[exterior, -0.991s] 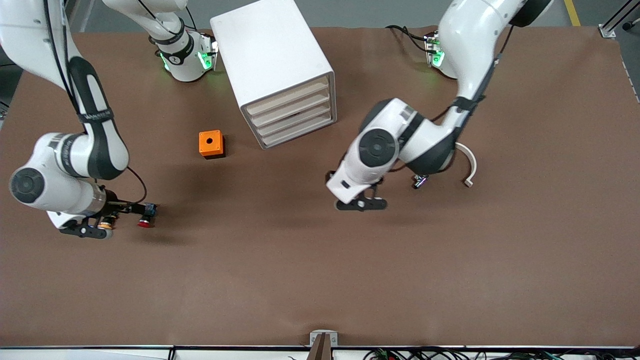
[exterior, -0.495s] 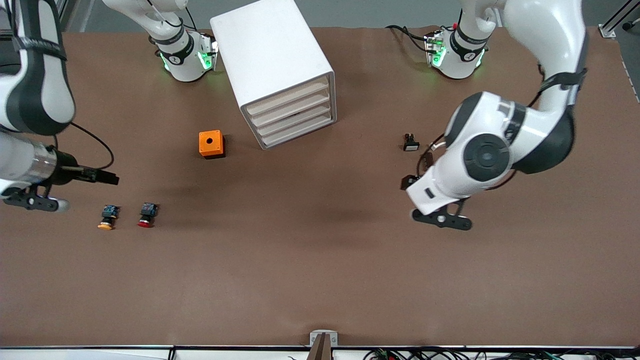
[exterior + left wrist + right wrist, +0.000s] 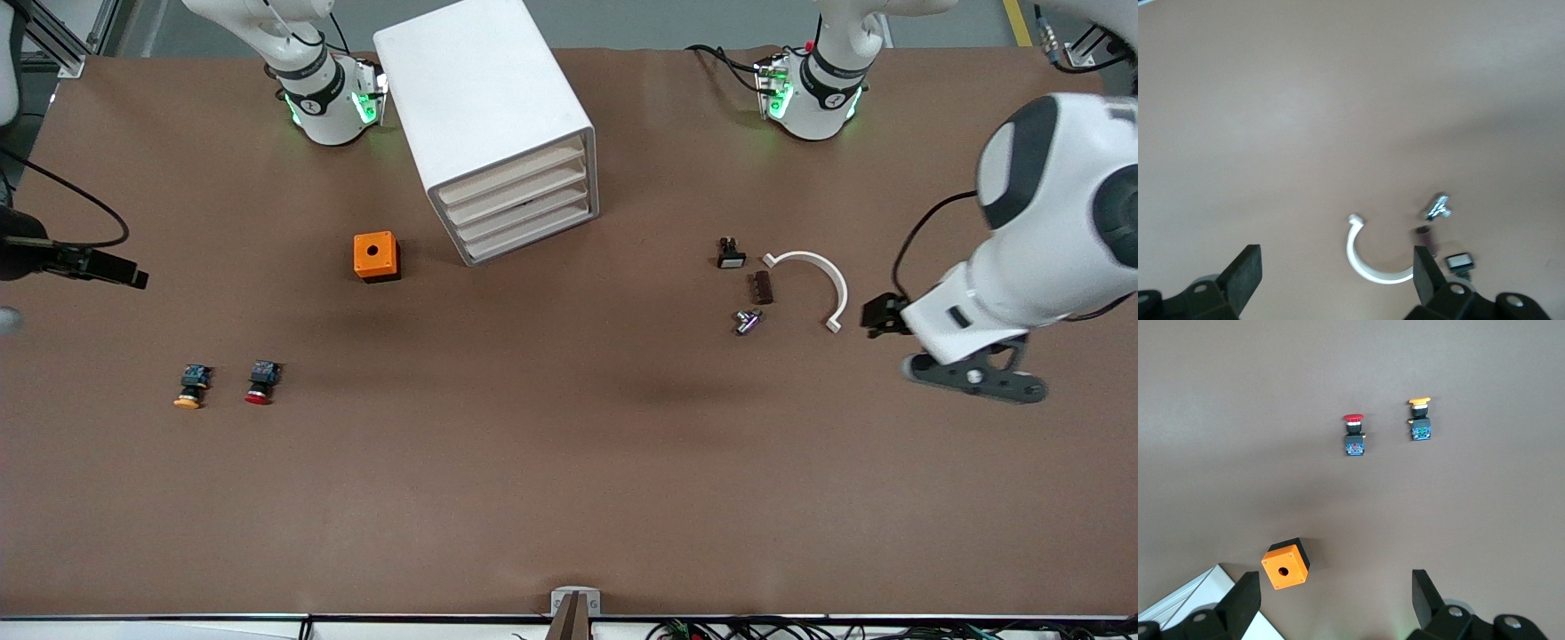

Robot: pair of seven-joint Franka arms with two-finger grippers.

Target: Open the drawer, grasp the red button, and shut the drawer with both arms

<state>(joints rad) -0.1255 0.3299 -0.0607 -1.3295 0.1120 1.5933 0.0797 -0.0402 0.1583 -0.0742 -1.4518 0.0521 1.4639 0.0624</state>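
Brown table [image 3: 569,462], both claws wide and empty at frame edges; grabbing yellow button [image 3: 188,388] instead of red button [image 3: 260,383] looks easy.

Cabinet [image 3: 493,120] btwn arm bases, all drawers [image 3: 524,206] shut. Cube [image 3: 375,256] beside cabinet, toward right arm's end. Button [image 3: 260,382] nearer front cam than cube, just beside 2nd button [image 3: 189,387]. Curved clip [image 3: 813,283] w/ small parts [image 3: 749,289] toward left arm's end.

Red-capped button [image 3: 260,383] lies on its side on the tabletop [image 3: 569,462]; the white drawer [image 3: 526,213] sits closed in its cabinet [image 3: 484,116].
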